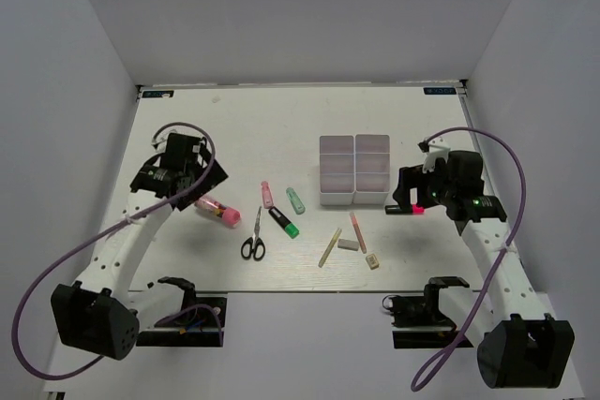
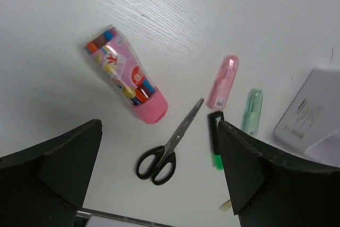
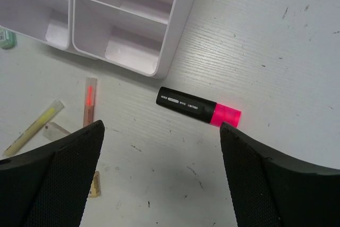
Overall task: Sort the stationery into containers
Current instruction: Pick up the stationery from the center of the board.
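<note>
Drop the open right end effector [image 3: 162,126] squarely over the black-pink marker [image 3: 197,107] lying on the table [image 3: 265,35] at 4 o'clock from the bins [image 1: 354,170], pinch mid-barrel across its width, and leave the open left end effector [image 2: 159,126] idle

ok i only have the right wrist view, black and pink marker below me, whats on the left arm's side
Observer: A pink tube lies flat below the open left gripper, not gripped.
Operator: any of the bins filled yet
Observer: No, in the top view all six bins look empty.
Operator: and the scissors
Observer: The scissors lie closed between the pink tube and the black-green marker, with the handles toward the arm bases.
</note>
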